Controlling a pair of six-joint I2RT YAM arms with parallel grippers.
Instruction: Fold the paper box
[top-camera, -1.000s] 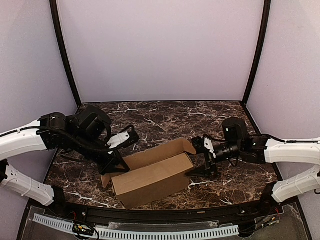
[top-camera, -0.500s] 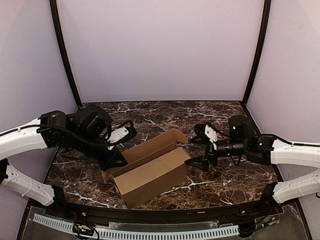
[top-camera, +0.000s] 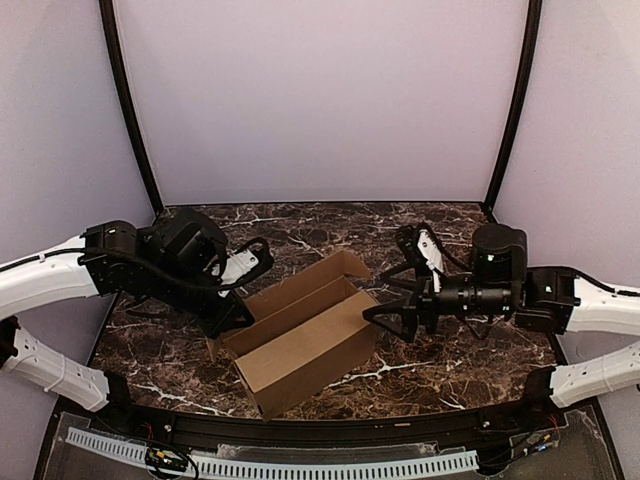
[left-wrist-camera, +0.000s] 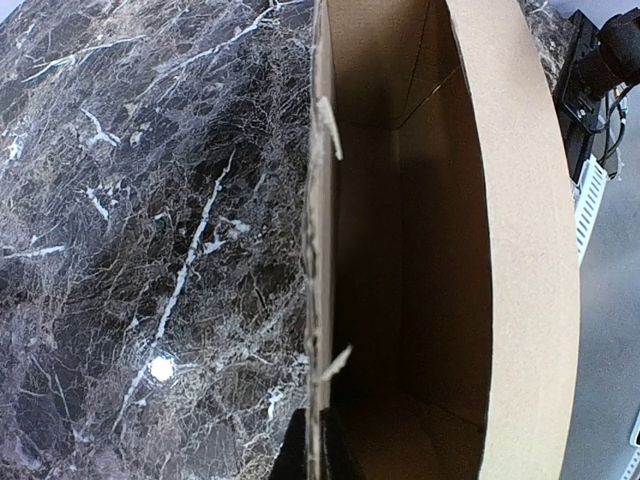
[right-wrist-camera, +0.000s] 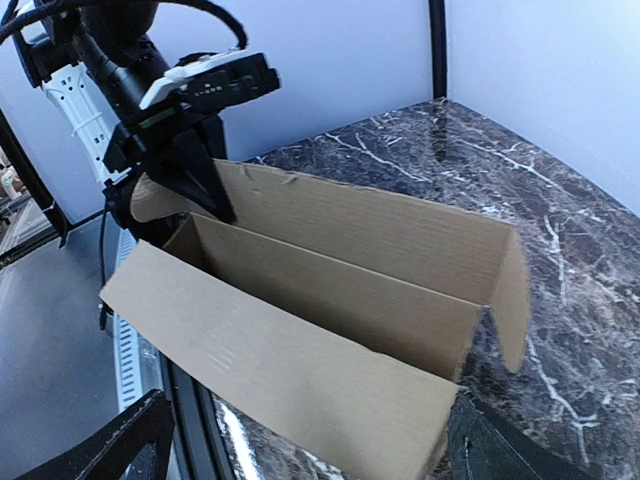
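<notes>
Cardboard takes shape on a dark marble table (top-camera: 330, 225): the paper box (top-camera: 305, 345) lies at the middle of the tabletop as a long open trough. Its plain front wall faces the arms' bases, its taller back wall stands behind it, and its brown inside is bare. At the box's left end the left gripper (top-camera: 224, 320) has its jaws pressed together on the top edge of the back wall. The left wrist view shows its dark fingers (left-wrist-camera: 335, 462) closed over that torn cardboard rim, with the hollow of the box running away from them. Seen from the box's other end, the same left gripper (right-wrist-camera: 195, 185) pinches the far corner of the back wall. At the box's right end the right gripper (top-camera: 388, 295) points level at the opening with its jaws spread wide. One black finger (right-wrist-camera: 120, 450) sits outside the front wall and the other outside the loose end flap (right-wrist-camera: 510, 300), which angles outward from the back wall. Whether either finger touches the cardboard cannot be told. Pale lilac panels (top-camera: 320, 100) rise behind the box.
</notes>
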